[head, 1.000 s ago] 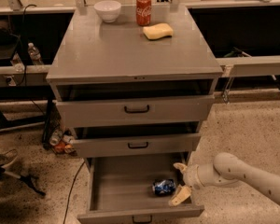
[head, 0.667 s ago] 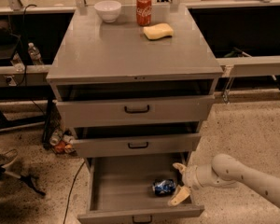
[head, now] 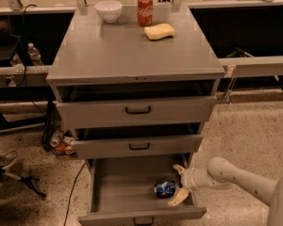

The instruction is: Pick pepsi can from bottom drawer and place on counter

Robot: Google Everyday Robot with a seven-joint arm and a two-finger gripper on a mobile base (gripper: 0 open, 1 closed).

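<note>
pepsi can (head: 165,189) lay on its side, near right of the bottom drawer (head: 122,182) | gripper (head: 180,183) just right of it, fingers spread wide, empty, apparently set to straddle it

Only marking close to readable: white script running across the red can (head: 145,9) at the far edge of the counter (head: 122,51). It looks like Coca-Cola lettering, but single letters are not clear. The pepsi can (head: 165,189) lies on its side at the near right of the open bottom drawer (head: 113,187); blue with a pale patch, lettering too small to read. The gripper (head: 178,183) sits in the drawer just right of that can, jaws spread.
</note>
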